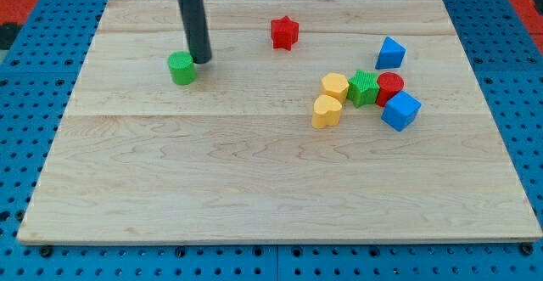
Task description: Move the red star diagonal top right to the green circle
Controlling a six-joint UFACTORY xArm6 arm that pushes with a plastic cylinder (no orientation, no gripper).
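Observation:
The red star (284, 32) lies near the top of the wooden board, right of centre-left. The green circle (181, 68) sits at the upper left of the board. My tip (202, 60) rests on the board just to the right of the green circle, close to it or touching it. The red star is up and to the right of the green circle, about a hand's width away from my tip.
A cluster at the right holds a yellow hexagon (335, 86), a yellow heart (326, 111), a green star (363, 88), a red circle (390, 87) and a blue cube (400, 110). A blue triangle (390, 53) lies above them. The wooden board (254, 188) sits on a blue pegboard.

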